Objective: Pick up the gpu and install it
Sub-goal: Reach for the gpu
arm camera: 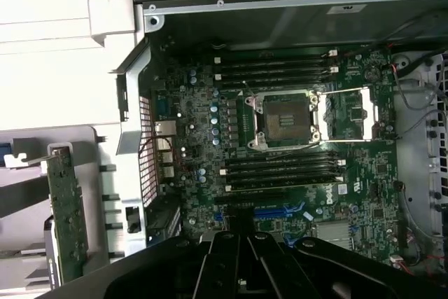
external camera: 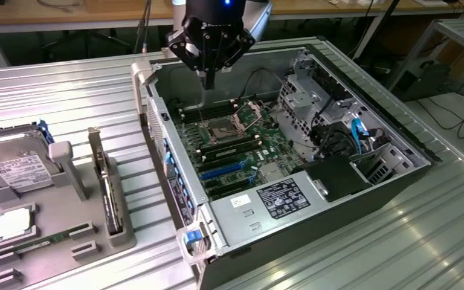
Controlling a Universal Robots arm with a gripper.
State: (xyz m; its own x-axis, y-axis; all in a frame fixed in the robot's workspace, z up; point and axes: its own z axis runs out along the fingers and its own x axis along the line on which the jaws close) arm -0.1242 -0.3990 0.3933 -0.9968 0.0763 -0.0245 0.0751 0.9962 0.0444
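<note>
The gpu point(external camera: 107, 188) stands on its edge in a slot of the grey holder point(external camera: 63, 238), on the exterior view's left, with its silver bracket end up. In the wrist view the gpu point(arm camera: 68, 223) shows as a green board face beside the case wall. My gripper point(external camera: 208, 83) hangs over the far end of the open computer case point(external camera: 393, 181), above the motherboard point(external camera: 244, 151), well away from the gpu. Its fingers are shut with nothing between them. In the wrist view the gripper point(arm camera: 236, 234) hovers over the blue expansion slots point(arm camera: 280, 211).
A silver hard drive point(external camera: 16, 164), a square processor point(external camera: 12, 223) and a narrow green RAM stick point(external camera: 45, 243) also sit in the grey holder. The motherboard's CPU socket point(arm camera: 283, 118) stands open. Cables and a drive cage point(external camera: 341, 130) crowd the case's right side.
</note>
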